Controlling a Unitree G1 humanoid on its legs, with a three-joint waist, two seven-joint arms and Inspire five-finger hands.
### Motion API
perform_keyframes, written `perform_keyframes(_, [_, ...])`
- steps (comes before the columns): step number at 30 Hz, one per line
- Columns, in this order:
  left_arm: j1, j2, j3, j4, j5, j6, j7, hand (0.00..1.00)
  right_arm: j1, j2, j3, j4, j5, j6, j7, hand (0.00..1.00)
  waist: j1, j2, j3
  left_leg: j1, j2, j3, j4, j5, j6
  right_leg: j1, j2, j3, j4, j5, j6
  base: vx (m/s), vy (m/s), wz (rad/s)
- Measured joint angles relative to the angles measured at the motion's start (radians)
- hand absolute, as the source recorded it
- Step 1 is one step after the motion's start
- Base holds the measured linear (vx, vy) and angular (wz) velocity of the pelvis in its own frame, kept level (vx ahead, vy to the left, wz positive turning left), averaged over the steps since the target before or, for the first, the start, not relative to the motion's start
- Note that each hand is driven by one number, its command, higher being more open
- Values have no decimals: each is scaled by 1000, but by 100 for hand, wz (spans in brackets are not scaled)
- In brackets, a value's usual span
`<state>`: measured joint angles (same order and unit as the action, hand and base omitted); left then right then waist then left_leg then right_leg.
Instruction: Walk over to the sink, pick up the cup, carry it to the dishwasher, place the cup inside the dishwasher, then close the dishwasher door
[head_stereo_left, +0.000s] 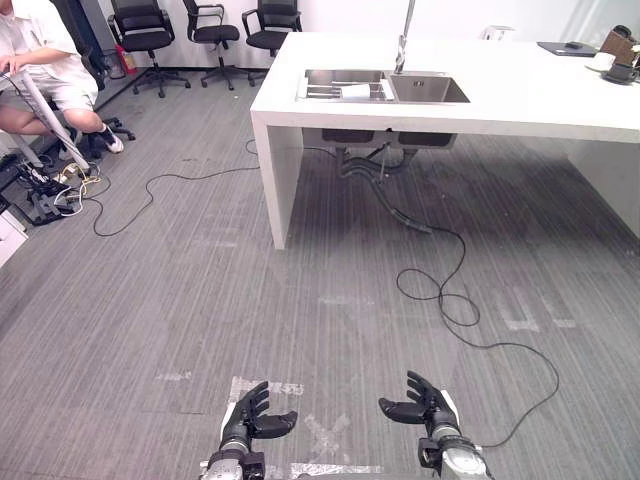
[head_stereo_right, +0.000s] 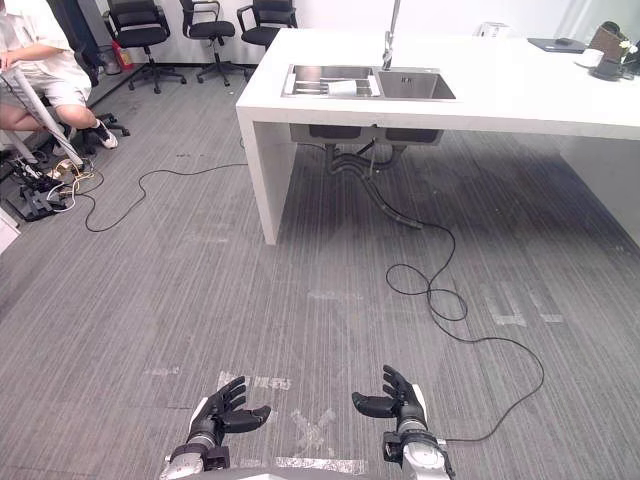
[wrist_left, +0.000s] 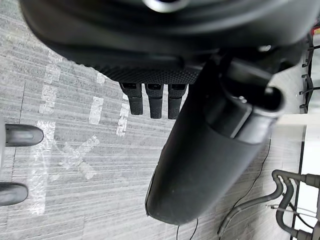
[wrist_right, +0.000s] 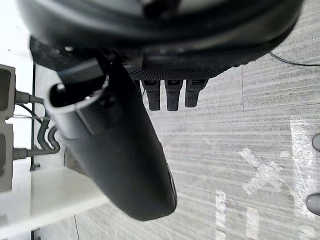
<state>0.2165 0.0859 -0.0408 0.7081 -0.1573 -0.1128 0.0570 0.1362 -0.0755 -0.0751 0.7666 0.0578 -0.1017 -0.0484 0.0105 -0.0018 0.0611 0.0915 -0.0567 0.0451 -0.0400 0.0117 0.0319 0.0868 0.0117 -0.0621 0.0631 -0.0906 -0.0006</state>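
One dark left hand (head_stereo_left: 250, 415) hangs low, fingers loosely spread, empty. Far ahead, the small white cup (head_stereo_left: 355, 91) sits in the left basin of the steel sink (head_stereo_left: 430, 90). It is likely light, rigid and slick, so grasp its wall. The dark right hand (head_stereo_left: 425, 405) is likewise slack.

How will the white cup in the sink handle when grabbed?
The white cup looks small, so probably light. It seems to lie sideways on the metal rack, so it may roll if nudged. Inside the steel sink, it could be wet and slippery.
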Motion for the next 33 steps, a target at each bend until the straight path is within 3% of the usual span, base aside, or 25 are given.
perform_keyframes(24, [2, 12, 35, 1, -34, 0, -1, 90, -7, -16, -56, -9, 39, 0, -4, 90, -1, 8, 5, -8, 4, 23, -27, 5, -5, -20, 7, 21, -12, 6, -8, -3, -3, -2])
perform_keyframes(33, [1, 11, 35, -8, -41, 0, 0, 90, -8, -17, -58, -45, 40, 0, -7, 90, -1, 14, 9, -39, 7, 50, 34, -39, 1, -34, 7, 43, -7, 2, -7, 20, -5, -9])
